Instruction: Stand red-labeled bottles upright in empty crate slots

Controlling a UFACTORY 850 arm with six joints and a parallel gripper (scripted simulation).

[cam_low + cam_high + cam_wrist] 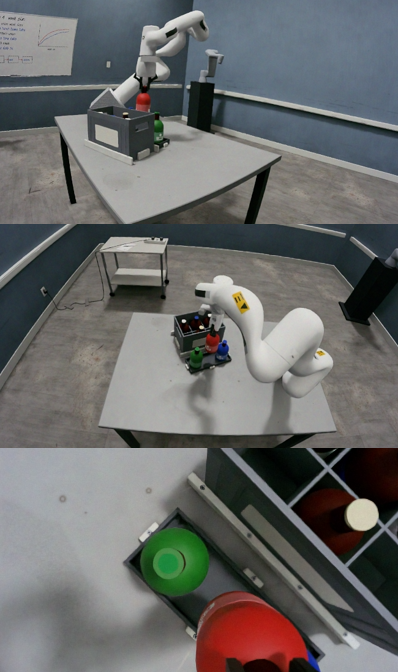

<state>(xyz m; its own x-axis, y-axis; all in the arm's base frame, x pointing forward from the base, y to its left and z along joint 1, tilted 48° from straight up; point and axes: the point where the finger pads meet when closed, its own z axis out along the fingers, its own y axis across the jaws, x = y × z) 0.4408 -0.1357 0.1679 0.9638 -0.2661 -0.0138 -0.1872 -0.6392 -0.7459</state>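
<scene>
Now clamped on the neck of the red bottle (142,101), gripper (144,87) pointing straight down, black fingers (139,82) pinching either side of the cap. Hanging upright below the gripper, red bottle lifted clear of the tray (211,362), its base still hidden behind the rim of the crate (122,134) in the exterior view. Directly beneath and a little to one side in the wrist view, dark tray lying flat on the table (159,395), just beside the crate's long wall. Standing on the tray near the held bottle: a green bottle (174,561) at one end, a blue bottle (222,350) at the other. Beyond the tray, grey crate divided into slots, with dark-red bottles standing in some: one with a cream cap (361,514) close to the gripper's side, others farther back, one of them blue-capped (196,318). At least one slot nearest the tray looking vacant in the wrist view. Farther off, a white cart (161,273) by the wall, well apart from the table.
</scene>
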